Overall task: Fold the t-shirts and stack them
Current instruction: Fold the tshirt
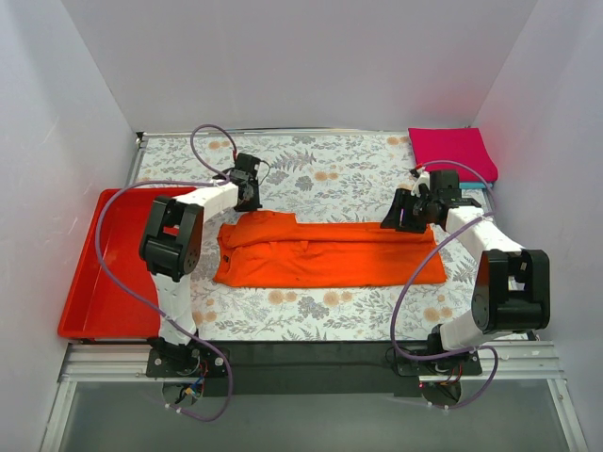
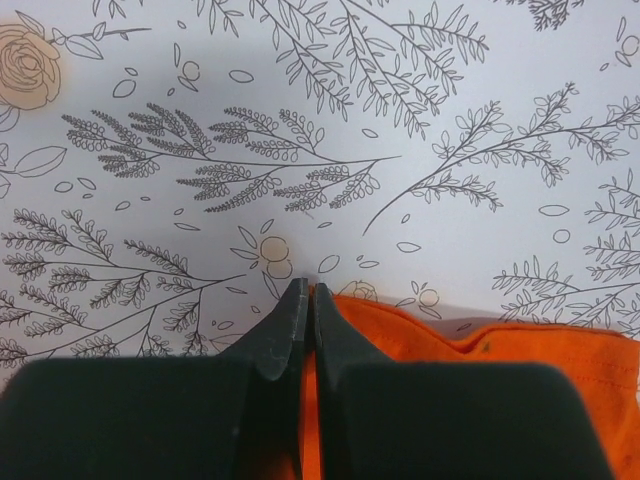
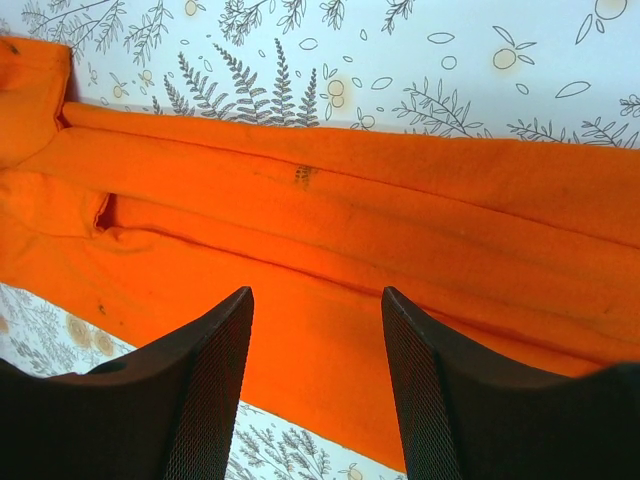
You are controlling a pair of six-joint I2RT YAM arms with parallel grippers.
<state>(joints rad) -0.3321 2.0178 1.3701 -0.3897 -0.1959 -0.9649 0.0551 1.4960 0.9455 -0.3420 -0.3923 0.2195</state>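
Left end effector closed at orange t-shirt edge | right end effector half open, angled down over it

Bright, even, diffuse light from above; faint soft shadows; sharp focus throughout.

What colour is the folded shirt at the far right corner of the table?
Magenta-pink; the folded shirt shows best in the top external view.
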